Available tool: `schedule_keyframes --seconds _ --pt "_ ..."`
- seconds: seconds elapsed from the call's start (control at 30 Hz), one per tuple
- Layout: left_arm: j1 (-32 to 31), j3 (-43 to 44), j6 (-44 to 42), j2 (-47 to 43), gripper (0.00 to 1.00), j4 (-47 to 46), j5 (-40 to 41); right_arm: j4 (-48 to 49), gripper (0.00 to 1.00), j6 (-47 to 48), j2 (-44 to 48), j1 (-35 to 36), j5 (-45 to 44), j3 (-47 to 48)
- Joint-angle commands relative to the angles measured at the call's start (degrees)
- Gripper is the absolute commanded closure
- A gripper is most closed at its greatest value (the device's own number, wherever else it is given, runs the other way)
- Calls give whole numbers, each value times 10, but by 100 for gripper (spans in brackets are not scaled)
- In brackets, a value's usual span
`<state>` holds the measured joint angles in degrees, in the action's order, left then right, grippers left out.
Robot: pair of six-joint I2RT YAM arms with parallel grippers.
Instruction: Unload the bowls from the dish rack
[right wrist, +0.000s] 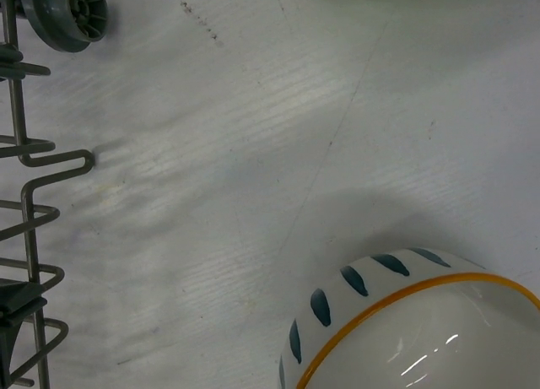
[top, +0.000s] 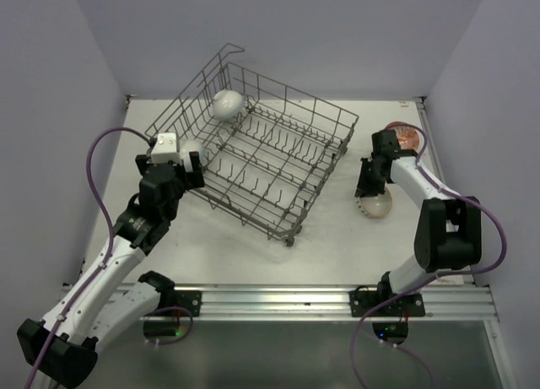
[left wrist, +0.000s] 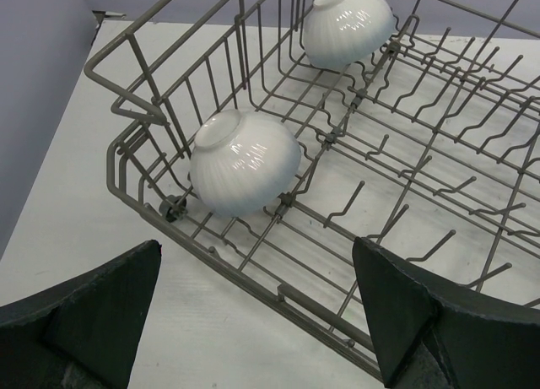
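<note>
**Two white bowls in rack; right pincer state undetermined**

The left gripper is held with jaws wide apart at the near-left corner of the dish rack. A ribbed white bowl is found just ahead of it, tilted foot-up inside the rack. A second white bowl is seen farther beyond. The right gripper is positioned over a blue-marked bowl outside the rack. Whether its jaws are apart or together cannot be told. A red-patterned bowl is noted just beyond it.

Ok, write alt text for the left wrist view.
A ribbed white bowl sits base-up in a corner of the grey wire dish rack, with a second ribbed bowl farther back. The left gripper is open in the foreground, touching nothing.
</note>
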<state>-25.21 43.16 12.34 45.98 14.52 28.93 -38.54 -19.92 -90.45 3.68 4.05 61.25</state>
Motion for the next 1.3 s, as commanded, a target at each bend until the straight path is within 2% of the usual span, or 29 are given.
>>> schedule_keyframes --seconds 0.0,0.07,0.13,0.17,0.37,0.77,1.0,1.17,1.27 --pt "-3 6 -13 3 0 -17 -6 21 81 12 -10 -3 -4 28" --pt "-3 6 -14 3 0 -18 -8 21 67 12 -10 -3 -1 32" --pt "-4 6 -15 4 0 -18 -8 18 65 12 -10 -3 3 36" --pt "-4 6 -15 6 0 -18 -9 17 59 11 -9 -4 5 37" --pt "-4 5 -16 8 0 -18 -8 5 48 9 2 -3 9 53" --pt "-4 12 -21 31 0 -26 -20 -14 26 -15 128 -3 26 89" --pt "-3 159 -24 115 0 38 -25 51 23 -19 187 -3 88 45" --pt "-3 332 -87 252 0 121 -22 70 23 -12 192 -3 115 24" --pt "-2 368 -97 322 0 154 -21 94 23 -18 202 -3 141 -1"
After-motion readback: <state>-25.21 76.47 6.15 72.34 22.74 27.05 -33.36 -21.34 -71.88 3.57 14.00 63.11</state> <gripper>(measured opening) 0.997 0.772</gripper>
